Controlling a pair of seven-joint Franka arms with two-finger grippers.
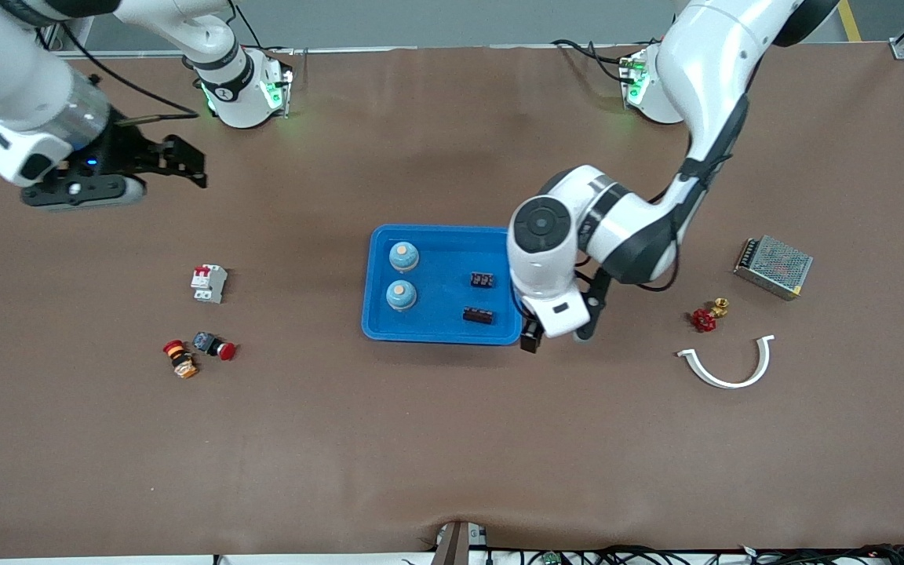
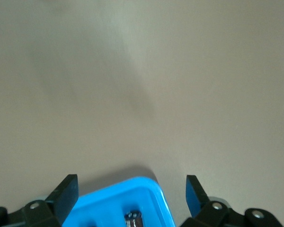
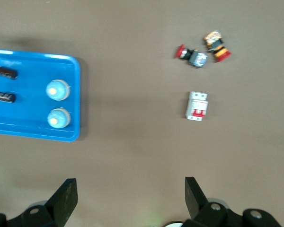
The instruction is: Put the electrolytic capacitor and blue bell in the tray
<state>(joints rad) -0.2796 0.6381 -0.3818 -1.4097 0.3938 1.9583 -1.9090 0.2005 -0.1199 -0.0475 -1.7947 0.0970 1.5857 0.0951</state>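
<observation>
Bells (image 1: 403,256) and capacitors (image 1: 482,279) lie in tray (image 1: 452,333); light, rigid, grasp sideways. Left gripper (image 1: 532,336) over tray corner and right gripper (image 1: 177,161) over worktop (image 1: 452,439) are open, empty.

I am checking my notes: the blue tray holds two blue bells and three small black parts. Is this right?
Not quite. The tray holds two blue bells, but only two small black parts, not three. The front view shows this.

Your left arm reaches in from its base with the elbow bent, wrist pointing down; the left gripper (image 1: 532,339) hangs low with fingers (image 2: 66,191) spread apart. Your right arm moves raised near its base, right gripper (image 1: 185,163) open too, nothing held
</observation>
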